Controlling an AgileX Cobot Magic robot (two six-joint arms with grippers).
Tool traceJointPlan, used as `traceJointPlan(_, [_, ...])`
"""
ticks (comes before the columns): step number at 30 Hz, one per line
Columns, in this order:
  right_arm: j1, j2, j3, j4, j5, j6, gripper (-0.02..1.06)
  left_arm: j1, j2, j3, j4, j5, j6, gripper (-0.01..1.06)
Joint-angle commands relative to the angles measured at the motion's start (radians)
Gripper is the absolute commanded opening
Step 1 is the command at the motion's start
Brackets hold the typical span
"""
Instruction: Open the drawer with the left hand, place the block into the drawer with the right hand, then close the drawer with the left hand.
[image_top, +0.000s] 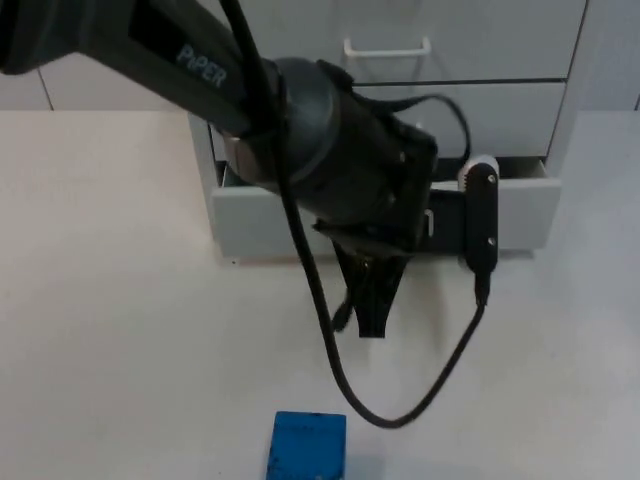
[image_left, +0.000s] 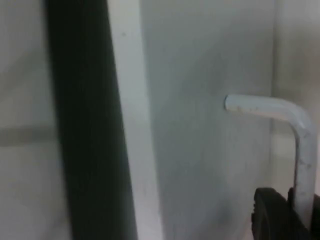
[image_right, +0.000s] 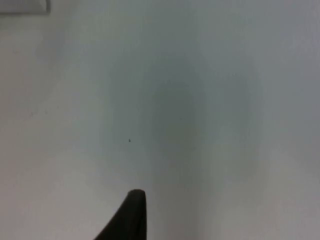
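At the part-open drawer (image_top: 520, 210), left tool (image_top: 372, 300) grips its handle (image_left: 300, 150); block (image_top: 308, 446) sits well apart.

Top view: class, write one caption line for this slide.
Left gripper at the front of the partly open drawer; blue block waits on the table.

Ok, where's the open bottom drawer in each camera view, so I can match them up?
Top view: the drawer juts from the cabinet, behind the left gripper.
Left wrist view: its grey front seen close, with the white handle.
Right wrist view: white table top beyond the right gripper.
Shared landmark: the left gripper, at the drawer's front in the top view, its fingertip beside the handle in the left wrist view.
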Motion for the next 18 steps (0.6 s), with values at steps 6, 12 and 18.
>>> traceJointPlan(6, [-0.004,-0.003,0.003,0.013,-0.006,0.003,1.03,-0.073,-0.035,0.016,-0.651,0.067,0.578,0.0])
traceJointPlan(12, [-0.004,-0.003,0.003,0.017,-0.004,0.003,1.03,-0.073,-0.035,0.016,-0.774,0.121,0.737,0.0])
traceJointPlan(18, [-0.004,-0.003,0.003,0.022,-0.004,0.003,1.03,-0.073,-0.035,0.016,-0.788,0.174,0.808,0.0])
